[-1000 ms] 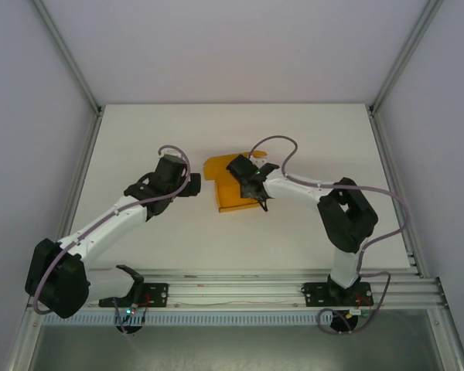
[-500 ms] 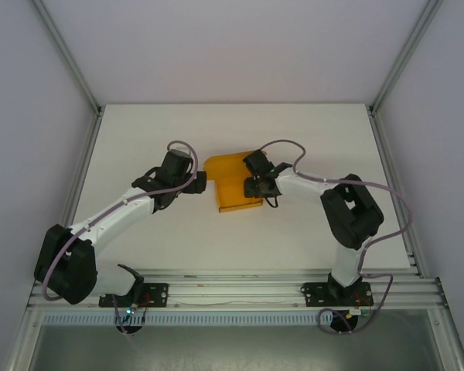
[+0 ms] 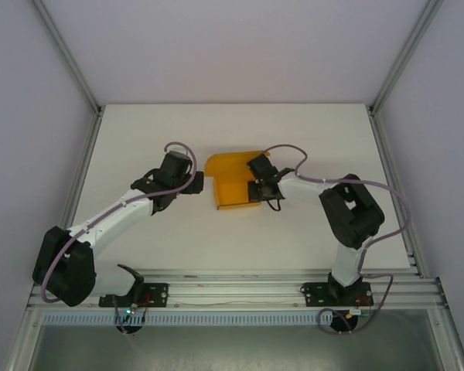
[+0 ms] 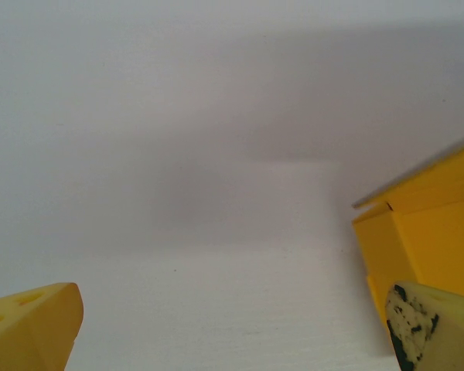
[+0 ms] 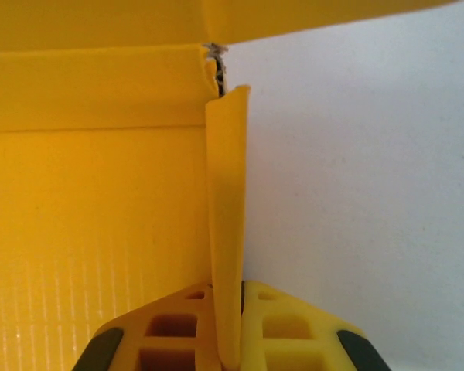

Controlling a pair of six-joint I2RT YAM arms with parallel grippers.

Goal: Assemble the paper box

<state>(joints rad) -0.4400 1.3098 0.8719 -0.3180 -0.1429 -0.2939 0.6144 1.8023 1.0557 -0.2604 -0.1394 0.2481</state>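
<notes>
While the right pincer (image 5: 228,328) is clamped on a side wall of the paper box (image 3: 232,184), the left pincer (image 3: 199,184) hangs wide apart.
Box sits mid worktop (image 3: 309,139), half folded, far flap raised, and the left pincer is just beside its left edge.

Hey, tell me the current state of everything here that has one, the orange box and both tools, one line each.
paper box: partly folded, base flat on the table, right side flap standing upright.
right tool: shut on the paper box's upright side flap.
left tool: open, at the box's left side, holding nothing.
</notes>
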